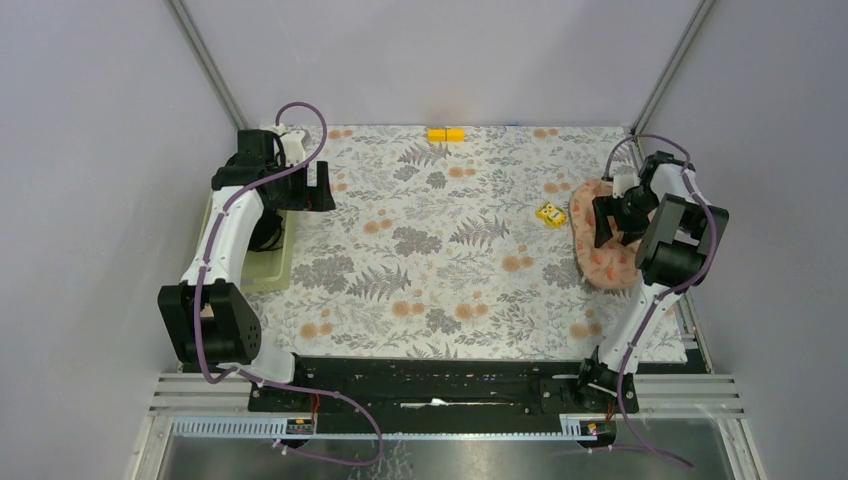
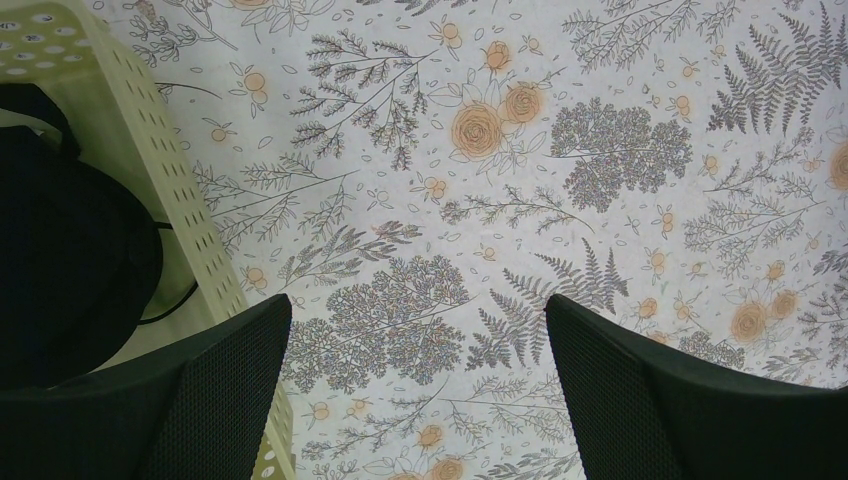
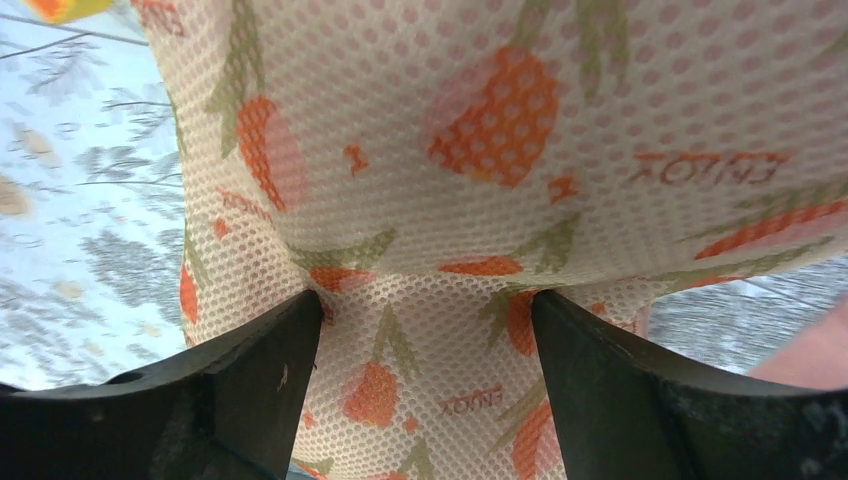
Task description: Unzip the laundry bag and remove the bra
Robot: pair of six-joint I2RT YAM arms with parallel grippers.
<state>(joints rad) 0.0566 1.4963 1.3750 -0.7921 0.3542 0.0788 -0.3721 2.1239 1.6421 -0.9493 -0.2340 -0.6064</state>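
Observation:
The laundry bag [image 1: 603, 262], a salmon-pink pouch with red-orange motifs, lies at the table's right side. My right gripper [image 1: 607, 222] is down on it. In the right wrist view the gripper [image 3: 425, 300] is open, its fingers [image 3: 250, 380] spread wide and pressed against the printed mesh of the bag [image 3: 480, 130], which bulges between them. A plain pink patch [image 3: 812, 352] shows at the right edge; I cannot tell what it is. The bra appears to be in the basket at the left edge. My left gripper [image 1: 322, 186] is open and empty above the floral cloth [image 2: 418, 310], far from the bag.
A pale green basket [image 1: 268, 268] stands at the left edge under the left arm, with a black garment [image 2: 70, 260] in it. A small yellow object [image 1: 549, 213] lies just left of the bag. A yellow block [image 1: 446, 134] sits at the back edge.

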